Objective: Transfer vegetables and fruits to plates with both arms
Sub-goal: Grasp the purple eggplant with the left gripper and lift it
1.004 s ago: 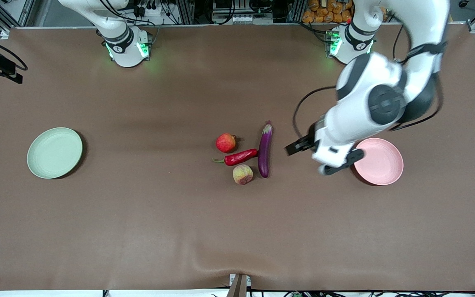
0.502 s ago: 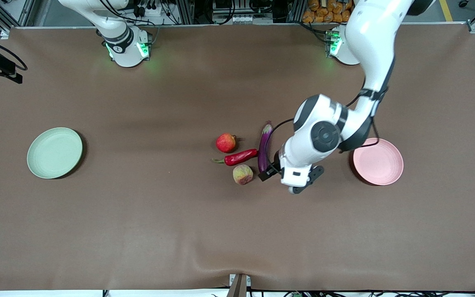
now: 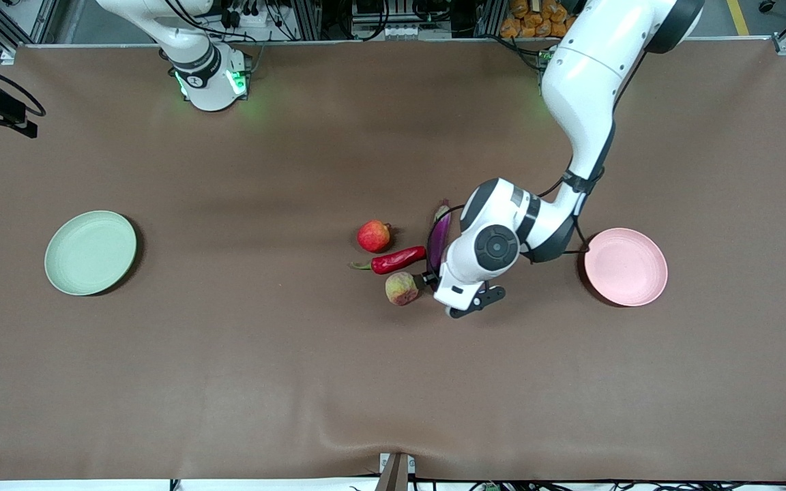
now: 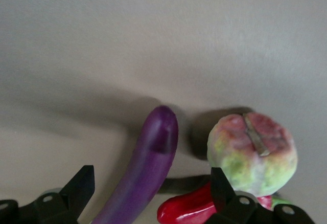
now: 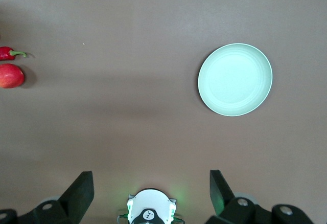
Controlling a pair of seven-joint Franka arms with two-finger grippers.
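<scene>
The purple eggplant (image 3: 440, 235) lies mid-table, its nearer end under the left arm's wrist. Beside it are the red chili pepper (image 3: 398, 260), the red pomegranate-like fruit (image 3: 374, 236) and the blotchy peach (image 3: 402, 288). My left gripper (image 3: 430, 278) is low over the eggplant's nearer end and open. In the left wrist view the left gripper (image 4: 152, 188) straddles the eggplant (image 4: 145, 168) and the chili's tip (image 4: 189, 208), with the peach (image 4: 253, 155) by one finger. My right gripper (image 5: 150, 185) waits open, high near the table's far left corner, with the green plate (image 5: 235, 79) in sight.
The pale green plate (image 3: 91, 252) sits toward the right arm's end of the table, the pale pink plate (image 3: 626, 266) toward the left arm's end. The left arm's forearm (image 3: 584, 88) slants over the table between its base and the eggplant. Brown cloth covers the table.
The left arm has swung from beside the pink plate to the eggplant and lowered over its nearer end, still open. The right arm has not moved.
</scene>
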